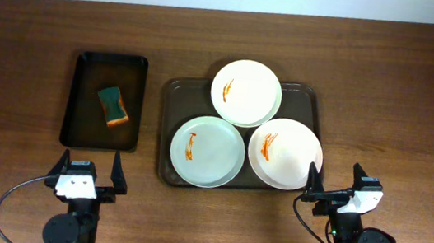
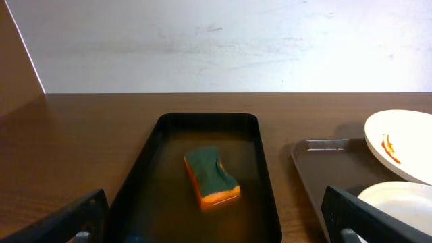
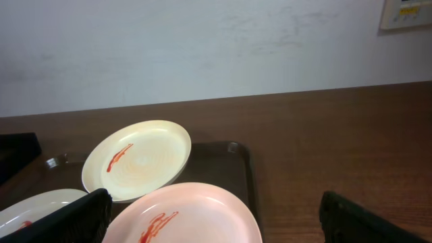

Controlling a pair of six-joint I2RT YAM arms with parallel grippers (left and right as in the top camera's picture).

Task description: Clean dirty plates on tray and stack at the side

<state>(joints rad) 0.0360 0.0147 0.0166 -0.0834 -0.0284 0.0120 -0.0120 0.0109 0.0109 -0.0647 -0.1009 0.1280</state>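
Observation:
Three plates with red smears lie on a dark brown tray point(image 1: 176, 100): a cream plate point(image 1: 245, 92) at the back, a pale green plate point(image 1: 207, 152) at the front left, a pinkish plate point(image 1: 284, 153) at the front right. A green and orange sponge point(image 1: 113, 105) lies in a black tray point(image 1: 79, 96) at the left. My left gripper point(image 1: 88, 170) is open and empty, just in front of the black tray. My right gripper point(image 1: 334, 182) is open and empty, at the pinkish plate's front right edge point(image 3: 196, 216).
The sponge point(image 2: 212, 177) sits in the middle of the black tray point(image 2: 270, 196) in the left wrist view. A white wall runs behind the table's far edge.

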